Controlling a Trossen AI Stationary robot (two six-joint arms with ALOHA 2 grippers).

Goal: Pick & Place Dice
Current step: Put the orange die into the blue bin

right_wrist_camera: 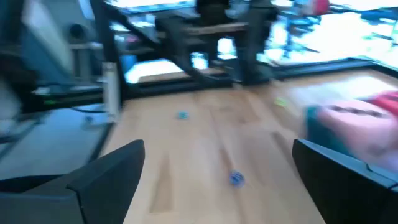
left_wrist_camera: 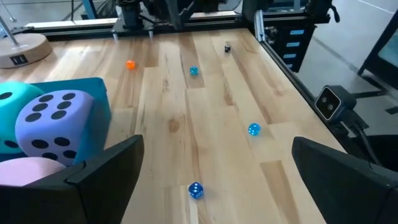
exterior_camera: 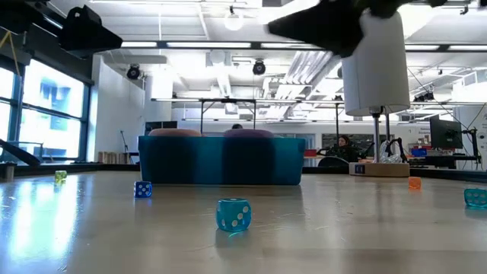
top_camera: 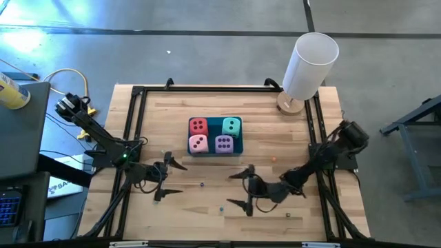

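All four dice (top_camera: 215,135) sit in the blue tray (top_camera: 238,146); left gripper (top_camera: 167,180) and right gripper (top_camera: 242,188) fingers gape wide (holding nothing) above the counter (top_camera: 275,131)

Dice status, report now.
Left gripper and right gripper open, empty, near the tray. Four dice in tray. Small dice scattered on table.

Table (top_camera: 172,117) pale wood planks, smooth; dice (top_camera: 215,135) soft, matt; tray (exterior_camera: 221,161) blue, matt.
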